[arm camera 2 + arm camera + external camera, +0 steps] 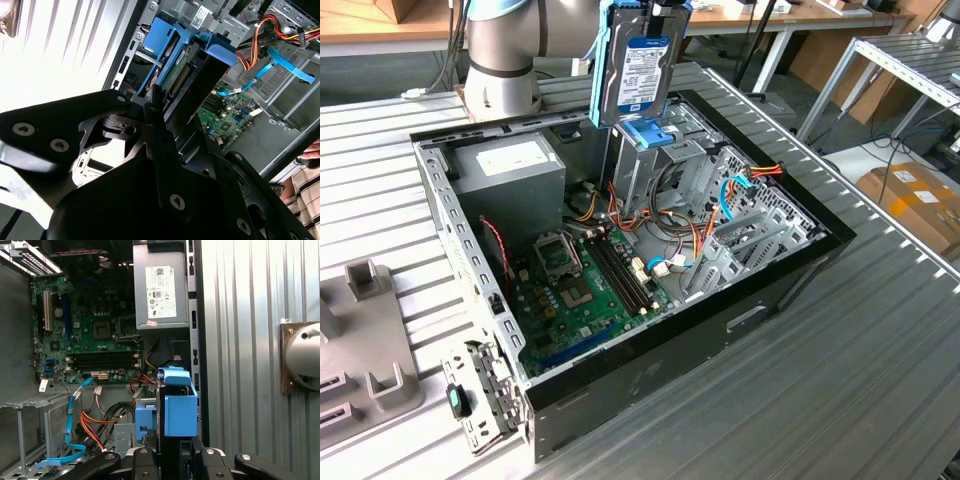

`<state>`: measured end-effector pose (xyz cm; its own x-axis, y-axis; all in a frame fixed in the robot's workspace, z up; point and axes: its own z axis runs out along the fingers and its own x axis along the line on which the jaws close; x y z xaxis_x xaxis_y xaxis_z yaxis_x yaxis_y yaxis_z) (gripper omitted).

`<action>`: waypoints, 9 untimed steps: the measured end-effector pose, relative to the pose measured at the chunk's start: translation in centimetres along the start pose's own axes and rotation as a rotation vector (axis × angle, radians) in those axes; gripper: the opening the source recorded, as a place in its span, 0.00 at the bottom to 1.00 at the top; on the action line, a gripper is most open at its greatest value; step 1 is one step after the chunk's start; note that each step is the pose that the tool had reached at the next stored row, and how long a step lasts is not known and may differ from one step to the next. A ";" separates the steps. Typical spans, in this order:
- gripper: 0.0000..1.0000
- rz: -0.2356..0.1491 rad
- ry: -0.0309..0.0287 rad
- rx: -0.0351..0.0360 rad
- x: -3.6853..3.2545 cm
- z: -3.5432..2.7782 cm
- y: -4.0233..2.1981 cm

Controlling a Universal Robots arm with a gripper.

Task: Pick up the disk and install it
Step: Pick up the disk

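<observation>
Holding the disk [640,70] upright above the cage [642,170].
Our hand [174,455] is clamped on it; we judge a tilt could jam it on the cage rim.

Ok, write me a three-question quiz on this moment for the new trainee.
1. What is the gripper shut on? A) the power supply B) the disk in its light-blue carrier C) an orange cable
2. True or false: the disk lies flat on the motherboard.
3. Fill in: in the exterior view, the disk's lower edge is right by the blue bracket that tops the upright metal drive ___.
Key: 1 B. 2 False; it is held upright over the open computer case. 3 cage.
</observation>
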<state>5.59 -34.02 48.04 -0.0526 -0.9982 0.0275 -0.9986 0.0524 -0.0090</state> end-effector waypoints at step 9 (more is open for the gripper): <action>0.35 0.000 -0.0001 0.0000 -0.03 0.01 -0.56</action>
<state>6.15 -34.02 48.04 -0.0526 -0.9982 0.0274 -0.9986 0.0523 -0.0090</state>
